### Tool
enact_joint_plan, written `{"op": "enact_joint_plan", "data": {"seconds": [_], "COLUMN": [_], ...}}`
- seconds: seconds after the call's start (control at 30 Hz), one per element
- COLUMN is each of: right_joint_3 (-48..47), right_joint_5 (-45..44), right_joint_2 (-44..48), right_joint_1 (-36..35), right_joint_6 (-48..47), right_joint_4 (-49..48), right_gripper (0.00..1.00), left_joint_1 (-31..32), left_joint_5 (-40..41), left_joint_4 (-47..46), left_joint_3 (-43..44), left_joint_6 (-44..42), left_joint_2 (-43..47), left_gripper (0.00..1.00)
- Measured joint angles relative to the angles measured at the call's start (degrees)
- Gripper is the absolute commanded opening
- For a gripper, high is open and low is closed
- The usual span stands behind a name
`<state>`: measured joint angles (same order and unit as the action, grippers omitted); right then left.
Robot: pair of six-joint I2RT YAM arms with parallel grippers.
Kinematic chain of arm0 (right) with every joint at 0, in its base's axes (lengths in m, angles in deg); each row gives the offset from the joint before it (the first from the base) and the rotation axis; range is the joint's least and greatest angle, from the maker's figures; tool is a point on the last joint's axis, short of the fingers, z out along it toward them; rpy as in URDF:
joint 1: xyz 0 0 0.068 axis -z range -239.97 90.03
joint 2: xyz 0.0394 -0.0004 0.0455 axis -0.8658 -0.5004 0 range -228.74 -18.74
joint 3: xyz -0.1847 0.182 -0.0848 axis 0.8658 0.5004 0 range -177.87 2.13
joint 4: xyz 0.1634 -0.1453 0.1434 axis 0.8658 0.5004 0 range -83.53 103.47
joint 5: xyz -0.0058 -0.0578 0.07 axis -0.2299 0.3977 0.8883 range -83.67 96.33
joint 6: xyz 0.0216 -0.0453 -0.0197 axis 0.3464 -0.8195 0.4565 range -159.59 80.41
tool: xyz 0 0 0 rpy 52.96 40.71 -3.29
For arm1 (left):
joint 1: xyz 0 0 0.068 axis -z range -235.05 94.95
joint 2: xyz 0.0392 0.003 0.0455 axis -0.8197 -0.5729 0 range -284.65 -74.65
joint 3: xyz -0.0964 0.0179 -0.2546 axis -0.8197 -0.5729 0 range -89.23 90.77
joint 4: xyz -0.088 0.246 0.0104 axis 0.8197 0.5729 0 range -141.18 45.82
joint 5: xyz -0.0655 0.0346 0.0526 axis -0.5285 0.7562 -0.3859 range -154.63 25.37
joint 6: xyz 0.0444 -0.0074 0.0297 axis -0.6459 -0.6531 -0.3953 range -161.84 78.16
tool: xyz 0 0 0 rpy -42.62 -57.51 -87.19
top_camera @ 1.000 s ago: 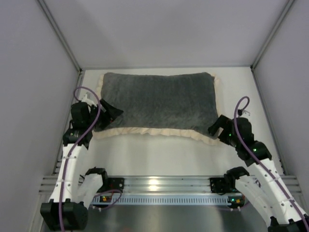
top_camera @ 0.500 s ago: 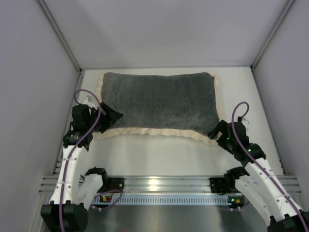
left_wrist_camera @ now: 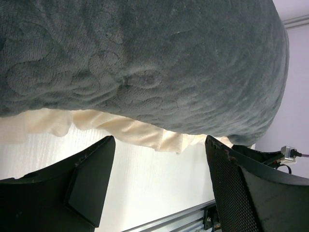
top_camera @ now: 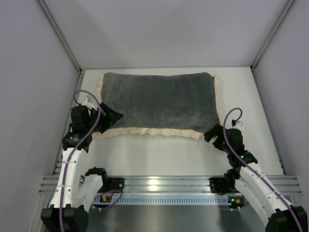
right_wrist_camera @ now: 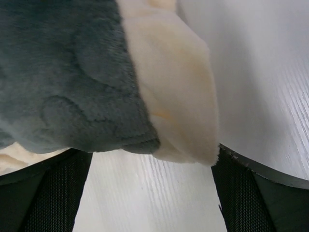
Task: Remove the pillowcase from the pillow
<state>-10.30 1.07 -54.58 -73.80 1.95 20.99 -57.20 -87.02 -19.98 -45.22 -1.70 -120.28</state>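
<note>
- No txt, labels, brand marks, nos. or signs legible in any view.

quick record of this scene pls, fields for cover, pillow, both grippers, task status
pillowcase: grey plush face up, cream frill round it, on the table, looks stuffed
pillow: not visible, no white cushion showing
left gripper: open, at near left corner, holding nothing
right gripper: open, near right corner frill between its fingers
task status: cover not yet off
</note>
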Motion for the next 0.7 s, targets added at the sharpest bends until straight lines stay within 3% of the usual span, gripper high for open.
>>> {"op": "enact_joint_plan", "data": {"seconds": [0.13, 0.23, 0.3, 0.4, 0.43, 0.47, 0.7], "right_joint_3": [2.49, 2.6, 2.6, 2.58, 2.56, 2.54, 0.17], "right_joint_5": [2.29, 3.37, 4.22, 5.6, 6.08, 6.6, 9.7], "right_joint_2": [6.23, 7.26, 5.66, 2.43, 1.14, 0.15, -4.72], "right_joint_1": [0.13, 0.24, 0.52, 1.14, 1.51, 1.88, 3.5], "right_joint_6": [-1.7, -2.89, -3.85, -4.79, -5.07, -4.9, -4.0], "right_joint_4": [-4.66, -8.44, -10.58, -12.72, -13.38, -13.86, -15.69], "right_gripper": [0.97, 0.88, 0.76, 0.36, 0.08, 0.0, 0.0], "left_joint_1": [0.0, 0.0, 0.0, 0.0, 0.0, 0.0, 0.0], "left_joint_5": [-0.22, 1.51, 4.72, 10.58, 12.33, 14.58, 24.98], "left_joint_4": [0.31, 1.51, 3.93, 7.85, 9.11, 10.8, 19.17], "left_joint_3": [-0.02, -0.02, 0.0, 0.44, 0.74, 1.33, 3.04], "left_joint_6": [-0.02, 0.15, 0.33, 0.68, 0.72, 1.2, 5.18], "left_joint_2": [1.95, 3.8, 5.35, 7.21, 7.45, 7.48, 2.97], "left_gripper": [0.82, 0.85, 0.9, 0.99, 0.99, 0.99, 0.99]}}
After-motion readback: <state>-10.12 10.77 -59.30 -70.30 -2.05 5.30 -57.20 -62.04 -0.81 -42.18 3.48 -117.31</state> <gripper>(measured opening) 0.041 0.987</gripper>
